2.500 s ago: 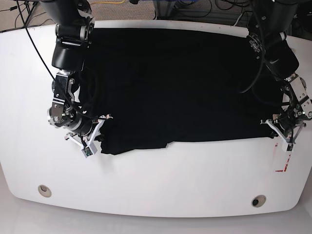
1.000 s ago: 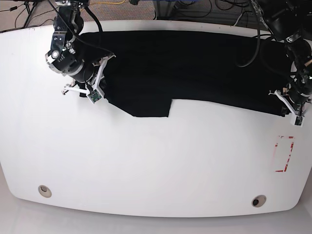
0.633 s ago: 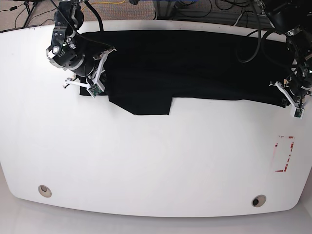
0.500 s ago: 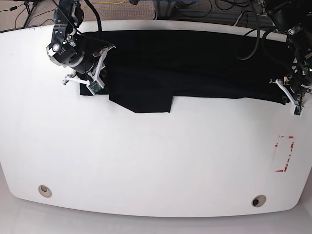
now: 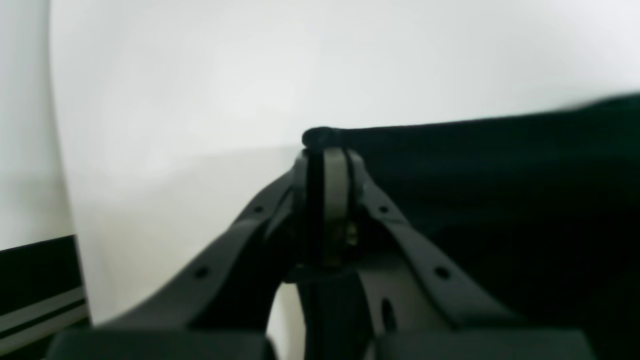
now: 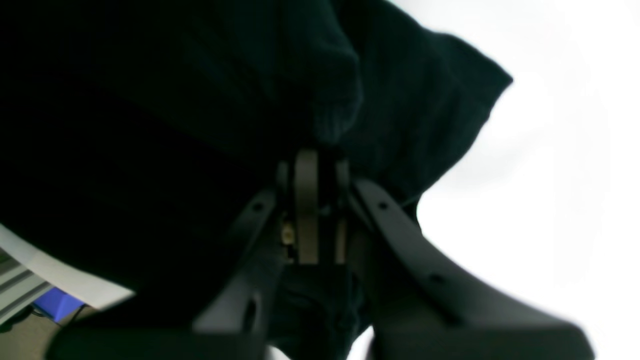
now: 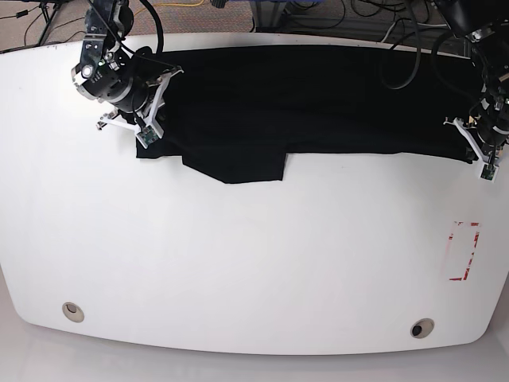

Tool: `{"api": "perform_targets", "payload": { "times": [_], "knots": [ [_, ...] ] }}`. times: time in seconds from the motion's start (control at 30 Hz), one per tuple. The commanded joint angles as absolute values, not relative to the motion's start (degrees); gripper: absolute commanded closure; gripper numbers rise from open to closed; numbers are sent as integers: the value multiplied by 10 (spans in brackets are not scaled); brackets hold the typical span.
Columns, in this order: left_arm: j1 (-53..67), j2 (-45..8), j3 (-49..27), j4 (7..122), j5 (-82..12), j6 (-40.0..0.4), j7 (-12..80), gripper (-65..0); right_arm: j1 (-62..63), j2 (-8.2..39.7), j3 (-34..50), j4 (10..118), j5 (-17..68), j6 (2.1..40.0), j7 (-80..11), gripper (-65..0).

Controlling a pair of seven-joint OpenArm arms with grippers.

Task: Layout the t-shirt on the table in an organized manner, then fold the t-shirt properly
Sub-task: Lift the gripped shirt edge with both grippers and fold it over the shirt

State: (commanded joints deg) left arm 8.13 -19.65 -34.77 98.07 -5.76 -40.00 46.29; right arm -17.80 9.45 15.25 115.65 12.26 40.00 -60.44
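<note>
The black t-shirt (image 7: 302,99) lies as a wide band along the far side of the white table (image 7: 254,263), with a flap jutting toward me at its lower left. At the shirt's left end, my right gripper (image 7: 148,134) is shut on the cloth; its wrist view shows the fingers (image 6: 306,185) pinching a bunched fold of the t-shirt (image 6: 150,100). My left gripper (image 7: 480,159) holds the shirt's right end. In its wrist view the left gripper (image 5: 327,150) is shut on the hem corner of the t-shirt (image 5: 500,200), over the table (image 5: 200,75).
Two round grommet holes (image 7: 72,311) (image 7: 421,328) sit near the front edge. A red tape rectangle (image 7: 464,251) marks the right side. Cables (image 7: 318,16) and floor lie beyond the far edge.
Both grippers have drawn back toward the far edge with the cloth held. The shirt's near edge followed, so the band has narrowed and straightened.
</note>
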Motion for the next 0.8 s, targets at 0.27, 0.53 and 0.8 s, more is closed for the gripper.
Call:
{"api": "perform_targets", "payload": {
  "times": [0.27,0.53,0.8],
  "knots": [
    [118,-195,-363,1042,-58,-400,463,0,-184,95,153,1156,123,400,-604,-94],
    [151,-194,-392,1046,-58,-400,464,-90,-184,94,153,1156,123,400,-604,-86],
    [179,-193,-411,1046,-58,-400,464,-279,-183,93,153,1156,123,400,-604,-86]
  ]
}}
